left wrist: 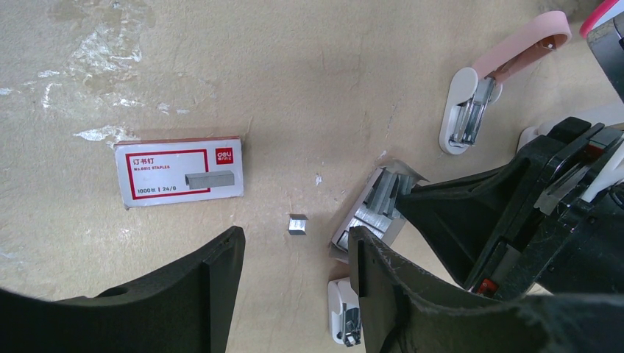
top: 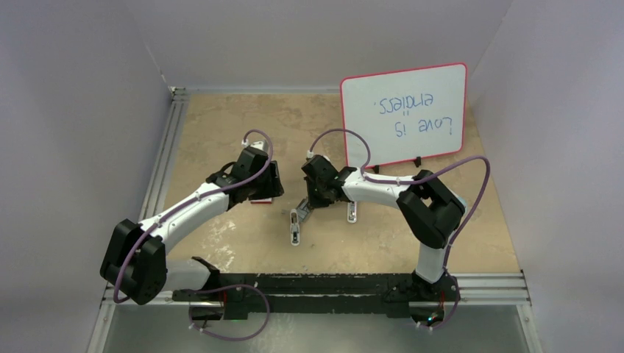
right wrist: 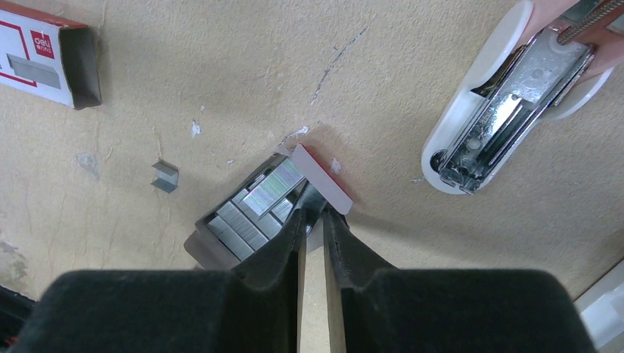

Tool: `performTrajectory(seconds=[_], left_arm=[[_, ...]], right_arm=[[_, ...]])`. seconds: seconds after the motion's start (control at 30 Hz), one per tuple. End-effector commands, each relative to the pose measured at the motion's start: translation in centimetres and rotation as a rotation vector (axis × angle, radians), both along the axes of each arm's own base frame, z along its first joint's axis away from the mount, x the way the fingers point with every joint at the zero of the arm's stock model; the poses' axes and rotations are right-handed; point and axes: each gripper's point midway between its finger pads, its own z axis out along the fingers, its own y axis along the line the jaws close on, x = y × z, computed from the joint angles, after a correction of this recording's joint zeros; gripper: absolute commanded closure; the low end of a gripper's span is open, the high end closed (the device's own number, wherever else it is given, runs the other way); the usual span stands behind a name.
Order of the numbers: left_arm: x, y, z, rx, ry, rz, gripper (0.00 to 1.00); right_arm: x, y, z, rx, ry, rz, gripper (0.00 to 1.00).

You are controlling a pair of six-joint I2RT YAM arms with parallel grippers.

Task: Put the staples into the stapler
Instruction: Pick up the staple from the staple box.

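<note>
My right pincer (right wrist: 313, 213) is down at the staples (right wrist: 266, 187). They lie as silvery strips in their small grey tray (right wrist: 200, 251) on the table (right wrist: 221, 88), roughly midway between my two arms. My fingers stand almost together, with only a thin slit between them. Their tips meet the end of the tray right beside its red-edged flap (right wrist: 324, 180) (whether they pinch a strip, the tray wall or nothing at all, I cannot tell).

My left pincer (left wrist: 294, 243) hangs above the table to the left of the tray, its fingers spread wide with nothing between them. A small loose clump (left wrist: 297, 224) of staples lies on the bare surface between the tray and the red-and-white staple box (left wrist: 179, 170). The box lies flat further left, with one end open.

To the right of the tray and apart from it, the pink stapler (left wrist: 471, 110) lies swung open. Its metal channel faces up on the white base and the pink top is tilted away. A second white-and-metal piece (left wrist: 344, 312) lies on the near side of the tray. At the far right stands a whiteboard (top: 405, 114) with a pink rim.
</note>
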Motion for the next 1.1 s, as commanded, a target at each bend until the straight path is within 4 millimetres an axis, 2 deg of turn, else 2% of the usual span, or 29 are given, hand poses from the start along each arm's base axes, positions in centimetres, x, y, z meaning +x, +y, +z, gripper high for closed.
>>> performTrajectory(seconds=[0.0, 0.07, 0.17, 0.37, 0.67, 0.77, 0.9, 1.0, 1.07], left_arm=[[1.4, -0.2, 1.8, -0.015, -0.061, 0.01, 0.47], [1.4, -0.2, 1.8, -0.015, -0.062, 0.012, 0.47], [1.5, -0.2, 1.9, -0.014, -0.064, 0.012, 0.47], [1.4, -0.2, 1.9, -0.016, -0.065, 0.012, 0.47], [1.4, -0.7, 2.9, -0.062, -0.091, 0.005, 0.46], [1.4, -1.0, 3.9, -0.09, -0.115, -0.002, 0.4], [1.1, -1.8, 6.0, -0.167, -0.164, -0.039, 0.38], [0.2, -3.4, 8.8, -0.282, -0.218, -0.122, 0.37], [-0.8, -4.8, 11.8, -0.388, -0.271, -0.206, 0.35]], right_arm=[[0.3, 0.1, 0.2, -0.001, -0.012, -0.02, 0.83], [0.3, 0.1, 0.2, 0.001, -0.008, -0.024, 0.84], [-0.5, 0.1, -0.2, 0.01, 0.032, -0.033, 0.89], [-0.5, 0.3, 0.1, 0.027, 0.034, -0.052, 1.0], [0.4, 0.3, 3.6, 0.135, -0.016, -0.127, 1.0], [0.7, 0.2, 5.2, 0.223, -0.032, -0.136, 1.0], [0.9, 0.2, 7.5, 0.355, -0.067, -0.124, 1.0], [0.7, 0.8, 10.0, 0.478, -0.107, -0.072, 1.0], [0.2, 1.2, 12.5, 0.578, -0.139, -0.016, 1.0]])
